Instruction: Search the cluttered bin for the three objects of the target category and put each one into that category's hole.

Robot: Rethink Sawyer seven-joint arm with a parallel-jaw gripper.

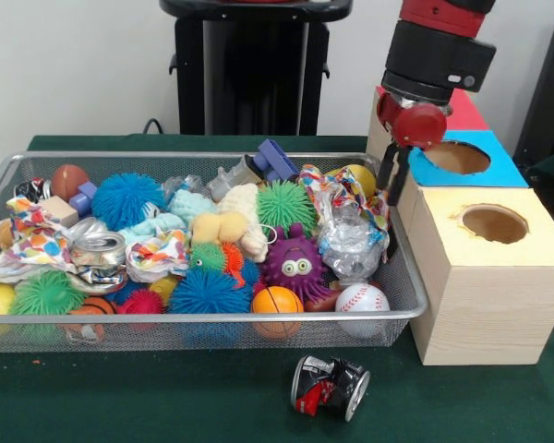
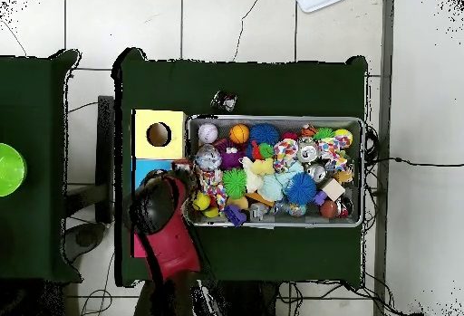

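Over at the right-hand end of the wire bin (image 1: 9, 175), front view, the gripper (image 1: 394, 180) hangs between the bin's corner and the wooden box (image 1: 471, 305) with the holes. Its two dark fingers (image 1: 385, 172) point down with a small gap between them, and as far as I can see nothing is in there, so it's slightly open and empty. A red knob-looking part sits right above the fingers, then the black and red arm (image 1: 440, 46) goes up out of the shot.

Right beside the gripper is the box's blue section with a hole (image 1: 457, 157), a red section behind it, and the plain wood section with its own hole (image 1: 494, 223) nearer the camera.

Just inside the bin from the gripper there's a crinkly patterned wrapper (image 1: 337, 189) and a crushed clear plastic bottle (image 1: 349, 242). Below those, a baseball (image 1: 362, 299), a mini basketball (image 1: 277, 302) and a purple spiky monster toy (image 1: 295, 263). Further along: green spiky ball (image 1: 284, 205), blue spiky ball (image 1: 126, 198), a squashed silver can (image 1: 99, 249).

One crushed red and black can (image 1: 330, 386) lies outside the bin on the green table (image 1: 166, 397), near its front edge.

In the overhead view the arm (image 2: 165, 222) covers the box's blue part, right beside the bin (image 2: 364, 172).
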